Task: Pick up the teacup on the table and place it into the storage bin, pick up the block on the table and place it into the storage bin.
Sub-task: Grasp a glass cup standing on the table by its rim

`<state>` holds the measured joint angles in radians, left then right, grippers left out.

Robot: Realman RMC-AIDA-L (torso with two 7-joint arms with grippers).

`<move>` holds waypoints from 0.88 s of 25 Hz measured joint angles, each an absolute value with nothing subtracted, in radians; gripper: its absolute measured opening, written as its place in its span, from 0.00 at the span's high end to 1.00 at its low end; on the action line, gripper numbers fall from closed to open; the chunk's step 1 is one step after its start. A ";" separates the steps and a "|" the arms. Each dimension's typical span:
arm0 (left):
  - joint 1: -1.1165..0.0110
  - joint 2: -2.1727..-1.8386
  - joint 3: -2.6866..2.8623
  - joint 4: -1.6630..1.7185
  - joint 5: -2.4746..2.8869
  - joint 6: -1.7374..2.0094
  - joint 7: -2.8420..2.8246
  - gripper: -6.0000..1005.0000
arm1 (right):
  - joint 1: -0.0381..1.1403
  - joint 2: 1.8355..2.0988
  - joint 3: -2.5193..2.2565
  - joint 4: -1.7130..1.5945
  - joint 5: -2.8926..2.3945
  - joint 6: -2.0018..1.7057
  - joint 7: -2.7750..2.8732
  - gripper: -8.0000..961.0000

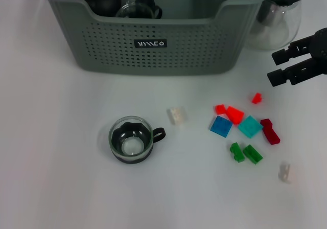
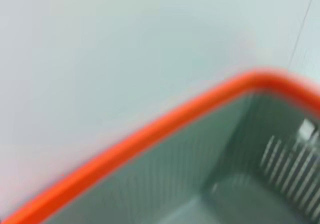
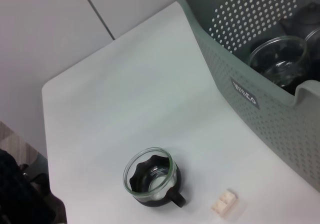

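The teacup (image 1: 132,139), clear glass with a dark base and handle, stands upright on the white table, left of centre; it also shows in the right wrist view (image 3: 151,177). A white block (image 1: 177,115) lies just right of it, also in the right wrist view (image 3: 224,203). Several coloured blocks lie further right, among them red (image 1: 235,114), blue (image 1: 221,126) and teal (image 1: 250,127). The grey-green storage bin (image 1: 153,52) stands at the back, with glass cups inside. My right gripper (image 1: 278,66) is open and empty, hovering above and right of the coloured blocks. My left gripper is out of view.
A clear glass pot (image 1: 278,19) stands right of the bin. Green blocks (image 1: 245,153), a dark red block (image 1: 270,131) and a pale block (image 1: 285,172) lie at the lower right. The left wrist view shows only an orange-rimmed grey container (image 2: 150,134).
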<state>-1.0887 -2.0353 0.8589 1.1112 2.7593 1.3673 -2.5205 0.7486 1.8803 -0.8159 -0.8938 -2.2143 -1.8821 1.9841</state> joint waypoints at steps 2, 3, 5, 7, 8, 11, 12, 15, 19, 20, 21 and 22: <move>-1.062 -2.034 0.822 1.177 2.673 1.393 -2.512 0.36 | 0.749 1.879 -0.816 -0.894 -2.214 -1.882 1.984 0.12; -1.042 -2.031 0.806 1.211 2.608 1.409 -2.502 0.33 | 0.749 1.878 -0.816 -0.894 -2.214 -1.882 1.984 0.12; -0.988 -2.020 0.785 1.270 2.451 1.447 -2.468 0.26 | 0.749 1.876 -0.814 -0.894 -2.214 -1.882 1.984 0.12; -0.926 -2.008 0.775 1.314 2.275 1.497 -2.411 0.23 | 0.748 1.875 -0.805 -0.894 -2.213 -1.882 1.984 0.12; -0.892 -2.003 0.774 1.334 2.190 1.529 -2.377 0.22 | 0.749 1.875 -0.799 -0.894 -2.213 -1.882 1.983 0.12; -0.807 -1.996 0.773 1.372 2.012 1.638 -2.280 0.19 | 0.749 1.875 -0.785 -0.894 -2.212 -1.882 1.983 0.12; -0.777 -1.997 0.773 1.386 1.975 1.691 -2.243 0.17 | 0.751 1.876 -0.780 -0.894 -2.212 -1.882 1.984 0.12; -0.717 -2.009 0.780 1.423 1.966 1.813 -2.169 0.14 | 0.757 1.881 -0.770 -0.891 -2.212 -1.881 1.986 0.12; -0.620 -2.040 0.809 1.513 1.996 1.997 -2.089 0.13 | 0.762 1.887 -0.753 -0.887 -2.212 -1.873 1.987 0.12; -0.620 -2.040 0.809 1.513 1.996 1.997 -2.089 0.14 | 0.763 1.889 -0.751 -0.886 -2.212 -1.870 1.987 0.12; -0.600 -2.043 0.830 1.529 2.010 2.003 -2.079 0.14 | 0.764 1.890 -0.749 -0.886 -2.212 -1.866 1.987 0.12; -0.577 -2.049 0.858 1.546 2.040 2.006 -2.065 0.14 | 0.764 1.891 -0.749 -0.884 -2.212 -1.862 1.986 0.12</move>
<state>-0.5769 -2.0489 0.8581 1.5462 2.0403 2.0060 -2.0650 0.7639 1.8912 -0.7493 -0.8841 -2.2118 -1.8621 1.9860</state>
